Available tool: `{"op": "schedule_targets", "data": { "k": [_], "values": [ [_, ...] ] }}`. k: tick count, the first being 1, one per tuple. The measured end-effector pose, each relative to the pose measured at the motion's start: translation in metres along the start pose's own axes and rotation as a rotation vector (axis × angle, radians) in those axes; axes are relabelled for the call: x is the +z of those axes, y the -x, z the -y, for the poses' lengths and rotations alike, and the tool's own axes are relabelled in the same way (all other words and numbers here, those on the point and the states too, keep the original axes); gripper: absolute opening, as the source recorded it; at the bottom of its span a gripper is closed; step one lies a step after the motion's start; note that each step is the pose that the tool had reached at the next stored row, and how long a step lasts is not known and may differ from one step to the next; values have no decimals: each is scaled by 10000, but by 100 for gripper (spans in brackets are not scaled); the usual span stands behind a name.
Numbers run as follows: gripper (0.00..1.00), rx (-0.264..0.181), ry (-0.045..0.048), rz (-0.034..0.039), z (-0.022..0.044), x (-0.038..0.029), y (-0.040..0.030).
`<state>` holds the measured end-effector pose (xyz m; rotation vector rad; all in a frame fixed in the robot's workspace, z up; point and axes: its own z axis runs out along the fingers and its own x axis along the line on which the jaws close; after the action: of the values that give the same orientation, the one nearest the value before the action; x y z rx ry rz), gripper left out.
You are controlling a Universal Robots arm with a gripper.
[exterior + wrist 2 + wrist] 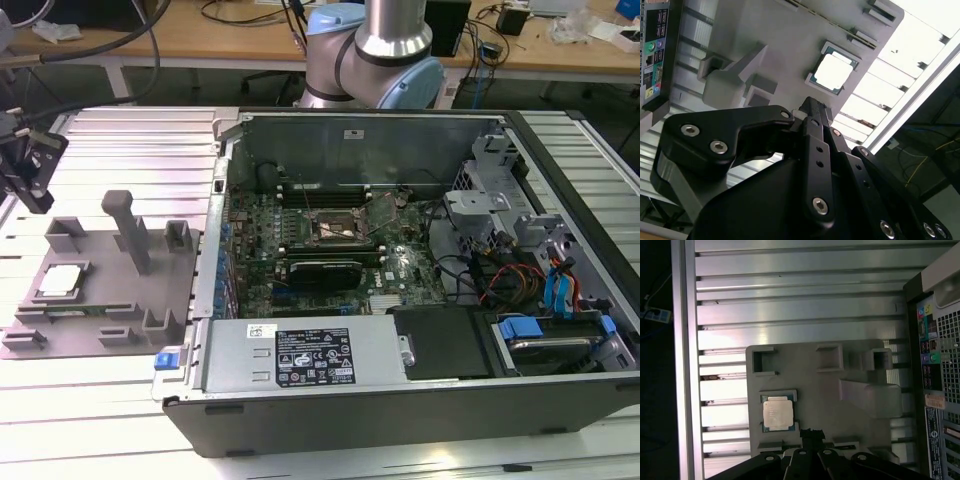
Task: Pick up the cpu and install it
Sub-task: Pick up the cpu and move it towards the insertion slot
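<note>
The end effector [811, 107], fingertips pressed together and holding nothing, hovers near the cpu [834, 73], which lies flat in a recess of the gray fixture plate [785, 45] on the ribbed counter [790, 310]. Beyond, the open computer case [400, 420] carries printed labels [312, 360].

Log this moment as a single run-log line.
gripper: shut, empty, near cpu | cpu: lying in gray tray, untouched | install: not started

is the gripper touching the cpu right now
Apart. In the first wrist view the gripper tip is off to one side of the cpu, with bare grey holder between them.
</note>
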<state>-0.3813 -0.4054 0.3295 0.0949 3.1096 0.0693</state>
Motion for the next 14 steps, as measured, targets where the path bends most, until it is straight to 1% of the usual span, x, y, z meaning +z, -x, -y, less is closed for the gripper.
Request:
{"op": "schedule_targets", "data": {
  "k": [6,11,12,14],
  "values": [
    [11,-2,3,29,4,37,-41],
    [11,-4,4,71,10,85,-99],
    [11,-3,5,80,12,104,-122],
    [11,-4,6,84,14,125,-140]
  ]
}}
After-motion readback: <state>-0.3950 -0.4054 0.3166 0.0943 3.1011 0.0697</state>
